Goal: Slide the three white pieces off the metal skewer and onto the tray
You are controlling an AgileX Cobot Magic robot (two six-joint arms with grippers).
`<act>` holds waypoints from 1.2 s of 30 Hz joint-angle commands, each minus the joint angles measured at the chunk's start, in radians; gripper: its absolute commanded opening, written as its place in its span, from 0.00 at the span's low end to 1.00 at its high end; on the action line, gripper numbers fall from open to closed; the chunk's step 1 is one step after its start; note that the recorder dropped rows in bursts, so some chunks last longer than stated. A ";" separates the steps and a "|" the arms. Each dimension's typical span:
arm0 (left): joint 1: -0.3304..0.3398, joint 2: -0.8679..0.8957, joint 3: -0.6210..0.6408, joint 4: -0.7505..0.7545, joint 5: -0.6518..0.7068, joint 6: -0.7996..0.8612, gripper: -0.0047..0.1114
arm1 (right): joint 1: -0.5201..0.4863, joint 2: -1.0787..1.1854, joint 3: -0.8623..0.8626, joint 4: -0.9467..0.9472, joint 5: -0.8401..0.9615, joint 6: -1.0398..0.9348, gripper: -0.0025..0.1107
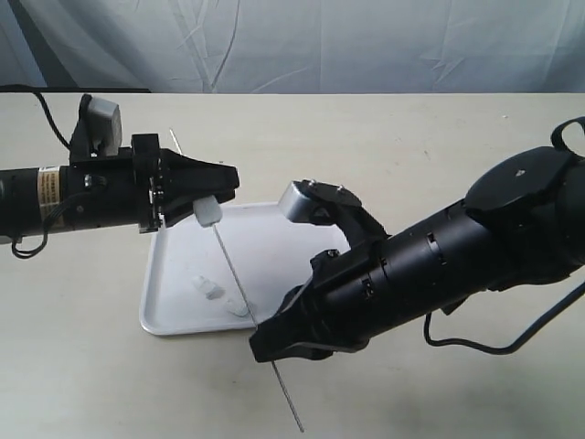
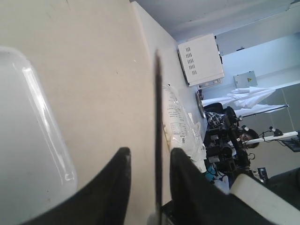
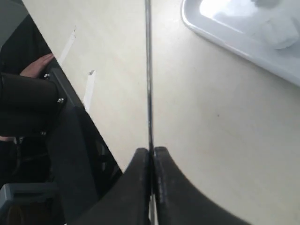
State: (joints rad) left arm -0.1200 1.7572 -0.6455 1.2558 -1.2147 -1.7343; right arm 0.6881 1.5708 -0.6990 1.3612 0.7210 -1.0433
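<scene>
The metal skewer (image 1: 233, 270) slants over the white tray (image 1: 274, 238). My right gripper (image 1: 265, 347) is shut on its lower part at the tray's near edge, and the rod shows pinched between the fingertips (image 3: 151, 151). My left gripper (image 1: 224, 187) is at the tray's far left corner. Its jaws stand apart on either side of the rod (image 2: 158, 117) without touching it. One white piece (image 1: 207, 212) sits on the skewer just under that gripper. Two more white pieces (image 1: 208, 289) (image 1: 239, 311) lie low on the tray; whether the nearer one is still threaded I cannot tell.
The tray rim (image 3: 211, 28) holds a blurred white piece (image 3: 281, 33) in the right wrist view. The skewer's free end (image 1: 292, 412) sticks out over the beige table toward its front. A plastic bag (image 2: 180, 126) and a person's hand (image 3: 37, 65) lie beyond the table's edges.
</scene>
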 commanded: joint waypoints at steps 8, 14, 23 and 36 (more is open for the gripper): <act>0.010 -0.007 -0.002 0.087 -0.006 0.006 0.36 | 0.000 -0.003 -0.004 0.042 -0.075 -0.002 0.02; 0.010 -0.007 -0.002 0.107 -0.006 -0.012 0.36 | 0.000 -0.003 -0.004 0.045 -0.102 -0.002 0.02; 0.010 -0.007 -0.002 0.095 -0.006 -0.012 0.30 | 0.000 -0.003 -0.004 0.035 -0.099 -0.002 0.02; 0.010 -0.007 -0.002 0.027 -0.006 -0.012 0.17 | 0.000 -0.002 -0.004 -0.044 -0.099 0.031 0.02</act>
State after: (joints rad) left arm -0.1102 1.7572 -0.6455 1.3097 -1.2131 -1.7452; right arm 0.6881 1.5708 -0.6990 1.3316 0.6172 -1.0144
